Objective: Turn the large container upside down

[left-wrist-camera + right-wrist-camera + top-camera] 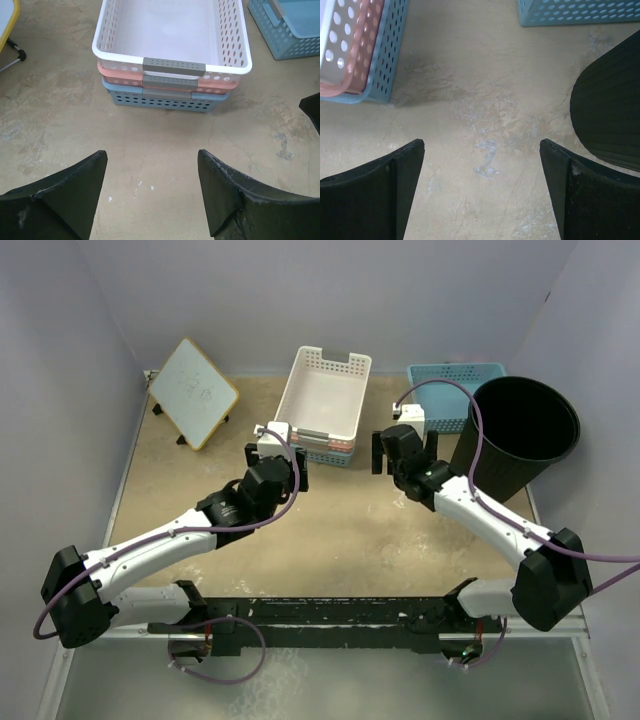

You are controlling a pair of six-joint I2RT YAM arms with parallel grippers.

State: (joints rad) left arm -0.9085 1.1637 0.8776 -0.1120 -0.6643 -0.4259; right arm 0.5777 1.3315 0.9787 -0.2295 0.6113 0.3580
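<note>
The large container (518, 436) is a tall round black bin standing upright, mouth up, at the right edge of the table. Its ribbed side shows at the right of the right wrist view (610, 117). My right gripper (404, 452) is open and empty above bare table, left of the bin and apart from it; its jaws stand wide in the right wrist view (482, 150). My left gripper (276, 462) is open and empty in front of the stacked baskets; it shows wide open in the left wrist view (152, 160).
A stack of white, pink and blue perforated baskets (325, 405) stands at the back middle, and shows in the left wrist view (170, 65). A light blue basket (452, 388) sits behind the bin. A small whiteboard with a yellow frame (194, 392) stands at the back left.
</note>
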